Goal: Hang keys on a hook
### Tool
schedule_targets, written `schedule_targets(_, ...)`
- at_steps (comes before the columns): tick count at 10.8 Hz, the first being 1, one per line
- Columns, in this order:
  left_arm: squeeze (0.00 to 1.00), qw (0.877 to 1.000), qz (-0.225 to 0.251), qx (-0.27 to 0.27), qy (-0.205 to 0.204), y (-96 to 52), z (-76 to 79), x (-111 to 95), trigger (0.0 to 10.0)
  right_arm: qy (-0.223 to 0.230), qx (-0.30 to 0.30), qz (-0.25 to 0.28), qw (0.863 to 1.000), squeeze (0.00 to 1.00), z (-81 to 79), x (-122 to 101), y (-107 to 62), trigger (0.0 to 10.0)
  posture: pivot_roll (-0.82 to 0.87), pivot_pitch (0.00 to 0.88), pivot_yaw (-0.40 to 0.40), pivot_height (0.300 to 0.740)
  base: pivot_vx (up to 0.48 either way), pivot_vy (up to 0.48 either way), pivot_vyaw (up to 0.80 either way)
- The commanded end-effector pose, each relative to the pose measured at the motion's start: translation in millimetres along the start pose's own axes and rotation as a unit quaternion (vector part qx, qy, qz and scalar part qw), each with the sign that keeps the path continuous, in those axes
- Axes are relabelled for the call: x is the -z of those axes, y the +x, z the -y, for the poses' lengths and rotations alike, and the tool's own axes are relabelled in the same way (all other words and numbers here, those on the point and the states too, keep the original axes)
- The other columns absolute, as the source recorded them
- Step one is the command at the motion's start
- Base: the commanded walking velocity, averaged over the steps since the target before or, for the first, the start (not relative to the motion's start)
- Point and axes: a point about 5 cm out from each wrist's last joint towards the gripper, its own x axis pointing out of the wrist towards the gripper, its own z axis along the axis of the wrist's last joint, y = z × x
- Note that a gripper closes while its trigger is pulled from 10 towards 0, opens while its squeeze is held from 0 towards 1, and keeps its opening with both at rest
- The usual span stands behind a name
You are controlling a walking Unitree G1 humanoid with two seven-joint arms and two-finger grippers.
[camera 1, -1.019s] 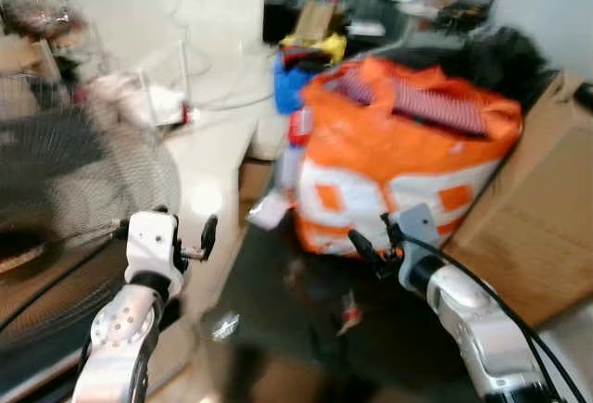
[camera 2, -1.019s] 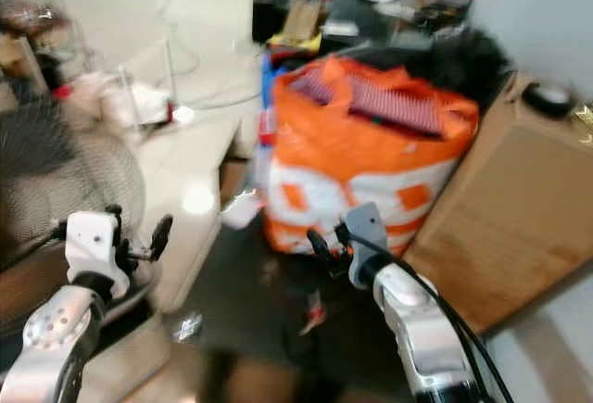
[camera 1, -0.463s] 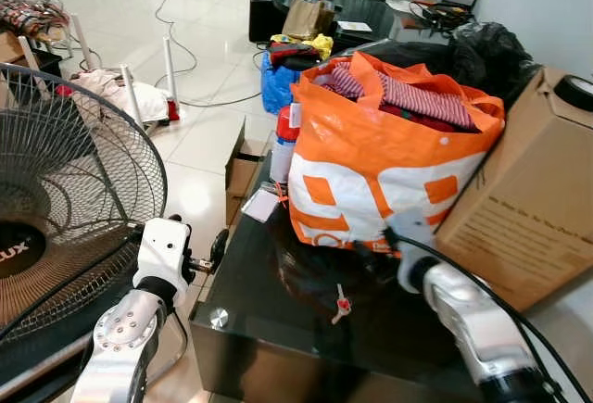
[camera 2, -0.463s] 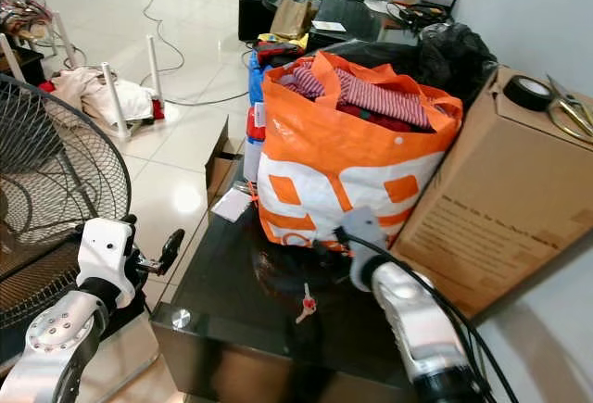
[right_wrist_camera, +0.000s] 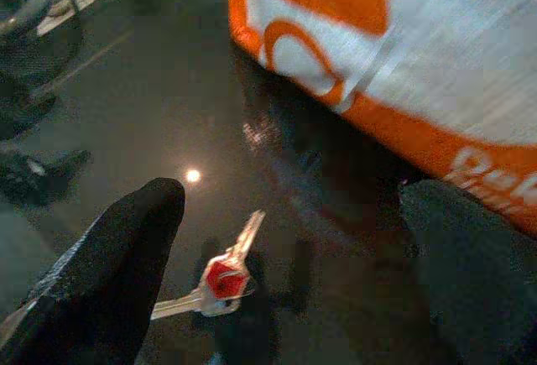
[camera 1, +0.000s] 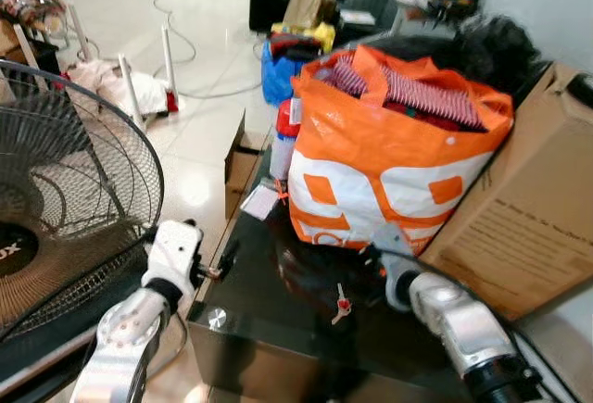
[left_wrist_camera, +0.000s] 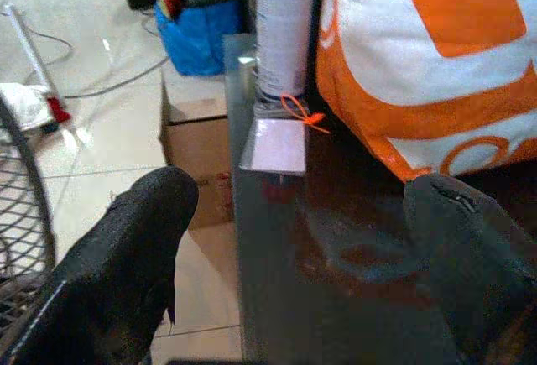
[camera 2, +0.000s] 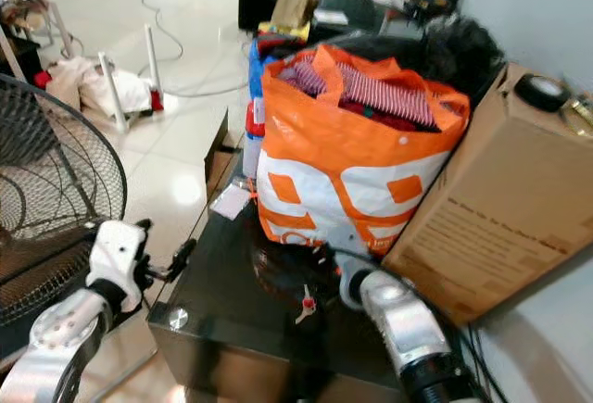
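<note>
A small bunch of keys [right_wrist_camera: 220, 281] with a red tag lies on the black glass table [camera 1: 243, 284], in front of the orange and white bag [camera 1: 389, 162]. My right gripper [right_wrist_camera: 294, 201] hovers just above the table, open, with the keys between and slightly below its fingers [right_wrist_camera: 113, 268]. In the head views it sits right of the keys [camera 1: 341, 305], close to the bag's base. My left gripper [left_wrist_camera: 302, 189] is open with nothing in it, held at the table's left edge [camera 1: 222, 257].
A large cardboard box [camera 1: 528, 218] stands right of the bag. A standing fan [camera 1: 65, 190] is at my left. A spray can [left_wrist_camera: 285, 21] and a white card [left_wrist_camera: 277, 143] are at the table's far left. Bags, cables and boxes litter the tiled floor beyond.
The view has steadied and shifted slightly. My right gripper has dropped lower and closer to the keys on the table. The left arm has hardly moved.
</note>
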Motion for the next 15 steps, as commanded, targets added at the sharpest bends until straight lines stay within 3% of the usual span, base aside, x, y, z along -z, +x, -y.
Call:
schedule_targets(1,0.00,1.000,0.005,0.024,0.011,6.5,7.6,-2.5,10.0,0.007,0.022,0.003,1.000,1.00,5.1,4.4,-5.6,10.0,-0.01,0.000,-0.081,0.740,0.000,0.000,0.00)
schedule_targets(4,0.00,0.996,0.010,0.089,0.020,17.0,24.5,-1.8,10.0,0.035,0.044,0.018,0.998,1.00,4.0,17.2,-25.8,10.0,-0.12,0.000,-0.017,0.740,0.000,0.000,0.00)
schedule_targets(6,0.00,0.989,-0.001,0.142,0.047,14.3,33.5,3.5,10.0,0.054,0.025,0.045,0.997,1.00,-3.6,17.5,-28.2,10.0,-0.11,0.000,-0.028,0.740,0.000,0.000,0.00)
schedule_targets(9,0.00,0.964,-0.037,0.260,0.045,-4.2,45.3,14.5,10.0,0.024,0.017,-0.005,1.000,1.00,-10.6,28.0,-3.9,10.0,-0.10,0.000,-0.039,0.740,0.000,0.000,0.00)
schedule_targets(12,0.00,0.962,-0.037,0.265,0.048,-4.5,49.9,13.6,10.0,0.000,-0.001,-0.016,1.000,1.00,-14.1,29.3,6.9,10.0,-0.09,0.000,-0.069,0.740,0.000,0.000,0.00)
schedule_targets(13,0.00,0.959,-0.043,0.276,0.046,-11.1,54.7,15.7,10.0,-0.007,-0.011,-0.014,1.000,0.00,-16.9,29.4,9.6,10.0,-0.08,0.000,-0.085,0.740,0.000,0.000,0.00)
schedule_targets(15,0.00,0.956,-0.049,0.287,0.043,-20.3,59.1,16.8,10.0,-0.017,-0.006,-0.013,1.000,0.00,-16.0,32.2,13.1,10.0,-0.07,0.000,-0.103,0.740,0.000,0.000,0.00)
